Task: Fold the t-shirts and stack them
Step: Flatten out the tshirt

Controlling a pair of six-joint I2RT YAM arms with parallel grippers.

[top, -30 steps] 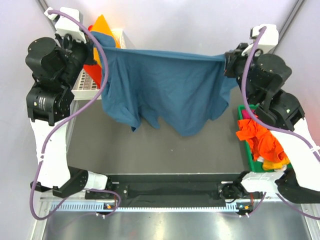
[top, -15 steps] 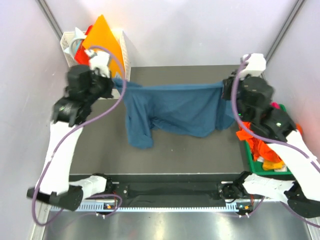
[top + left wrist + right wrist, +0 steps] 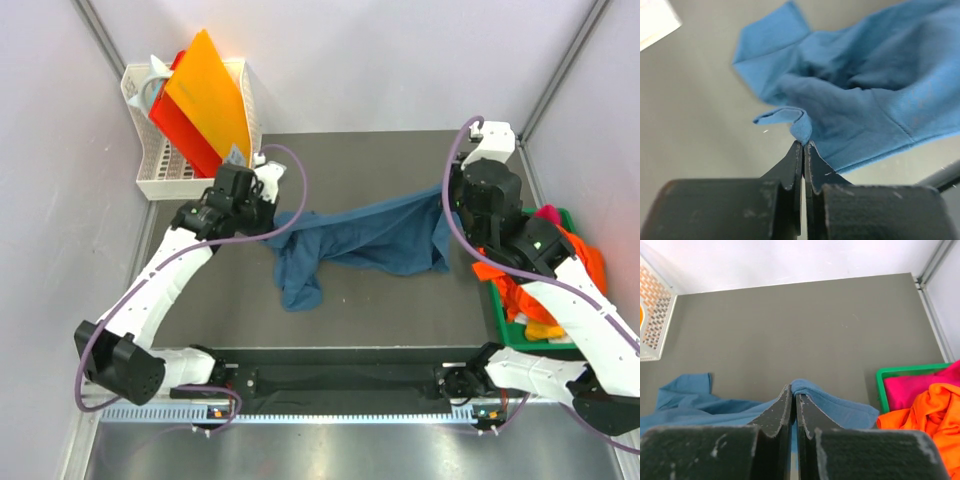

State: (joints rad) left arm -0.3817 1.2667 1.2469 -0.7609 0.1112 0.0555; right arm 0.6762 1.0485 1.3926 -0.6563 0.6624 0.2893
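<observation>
Change: blue shirt (image 3: 365, 238) lowered from a raised spread onto the table (image 3: 400, 300).
Left gripper (image 3: 803, 146): clamped on 1 shirt edge.
Right gripper (image 3: 793, 390): clamped on the opposite edge.
Meaning: flattening likely next; folding not begun.

Dark grey worktop (image 3: 370, 310) fills centre frame. White perforated basket (image 3: 160, 176) upper left, at the worktop's far-left corner. An orange sheet (image 3: 210, 90) and a red sheet (image 3: 185, 135) lean inside it. Green plastic tray (image 3: 498, 312) at right edge.
</observation>
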